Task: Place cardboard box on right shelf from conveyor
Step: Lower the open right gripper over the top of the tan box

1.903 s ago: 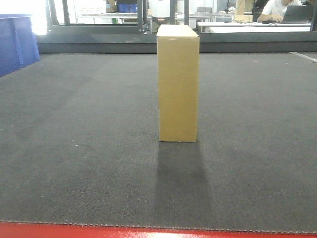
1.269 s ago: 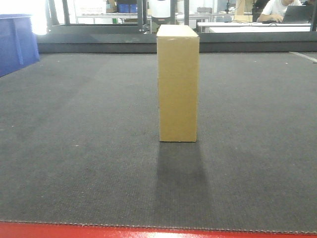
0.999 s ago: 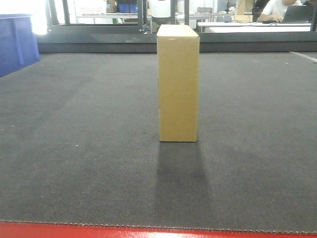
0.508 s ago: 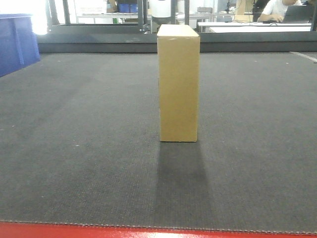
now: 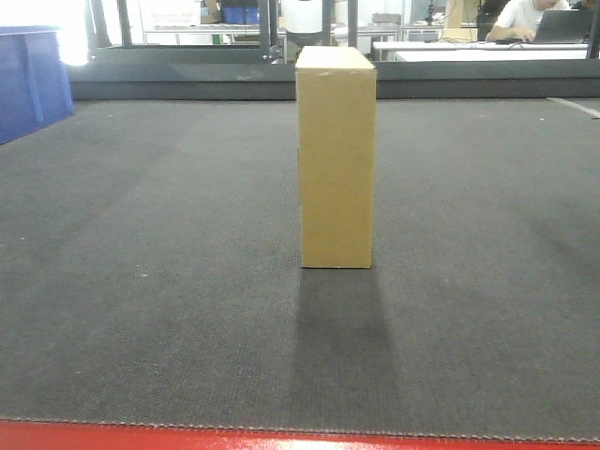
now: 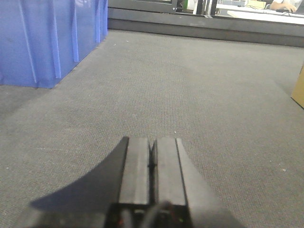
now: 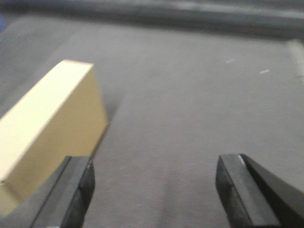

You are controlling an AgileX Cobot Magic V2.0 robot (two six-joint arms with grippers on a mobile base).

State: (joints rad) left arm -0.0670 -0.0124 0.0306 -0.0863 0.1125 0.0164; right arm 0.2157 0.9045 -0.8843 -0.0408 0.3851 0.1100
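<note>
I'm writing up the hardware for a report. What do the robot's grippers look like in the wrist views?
The left gripper has two flat, matte black rectangular fingers with squared tips; what look like thin wires show at their base. The right gripper has the same dark, blocky fingers, blurred. No markings are visible; the arms are out of view.

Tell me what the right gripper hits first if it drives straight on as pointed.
Only bare dark grey woven conveyor belt shows ahead of the open right gripper. The finger beside the plain tan cardboard box may clip it; blur leaves depth unclear.
</note>
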